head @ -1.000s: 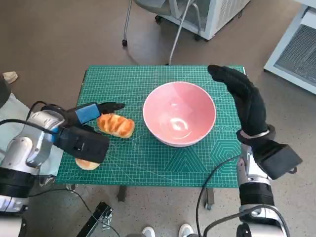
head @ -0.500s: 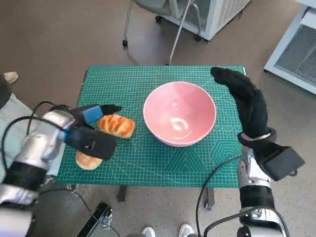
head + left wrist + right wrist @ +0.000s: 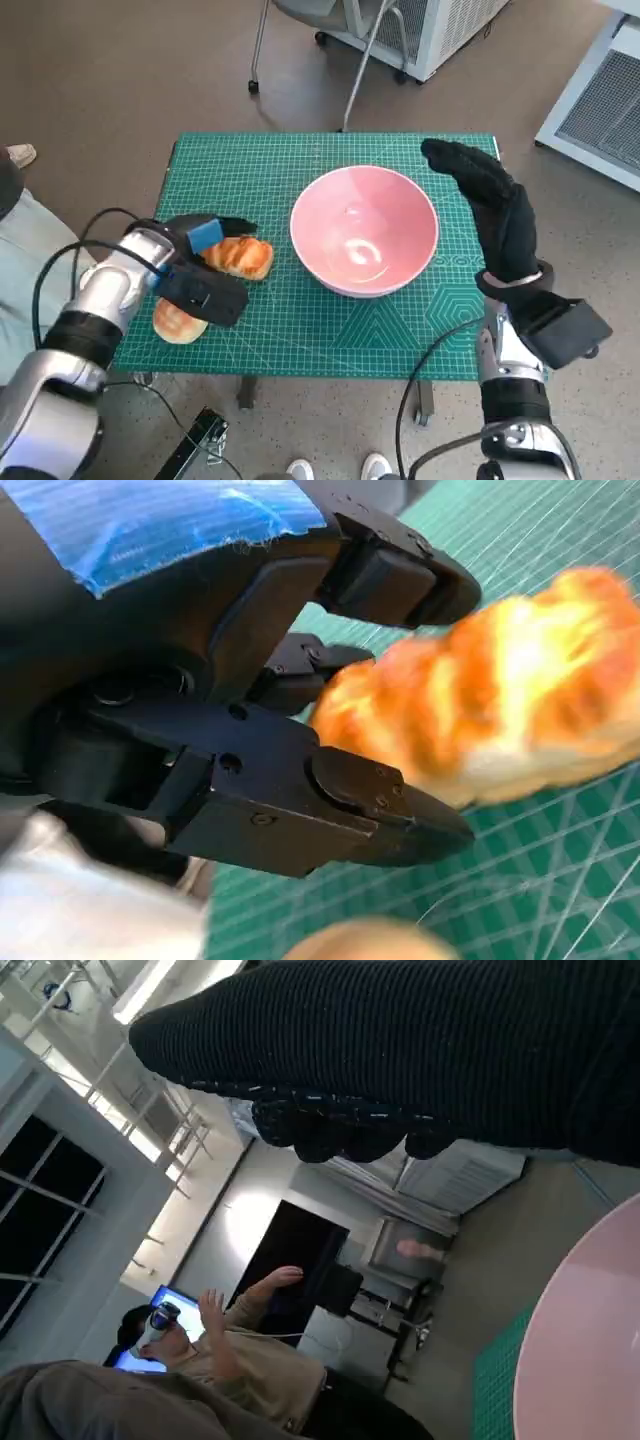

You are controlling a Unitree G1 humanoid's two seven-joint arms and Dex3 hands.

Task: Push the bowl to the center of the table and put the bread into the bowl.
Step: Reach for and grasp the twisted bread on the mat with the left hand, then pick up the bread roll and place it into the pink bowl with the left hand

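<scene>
While pink bowl (image 3: 364,230) sits mid-mat, right hand (image 3: 497,214) is raised beside its far-right rim, fingers extended, nothing held. Striped bread (image 3: 238,256) is enclosed by left hand (image 3: 203,265) on green mat (image 3: 300,160); firm grip cannot be told. Second bread (image 3: 178,322) is seen near mat's front-left edge.

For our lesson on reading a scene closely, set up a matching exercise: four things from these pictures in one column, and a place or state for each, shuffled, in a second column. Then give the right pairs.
Column 1
1. pink bowl
2. striped bread
3. round bun
4. right hand

Column 2
A. at the table's left front edge
B. raised beside the bowl's rim, holding nothing
C. at the left hand's fingertips
D. empty, near the mat's middle

Pairs: 1-D, 2-C, 3-A, 4-B
</scene>
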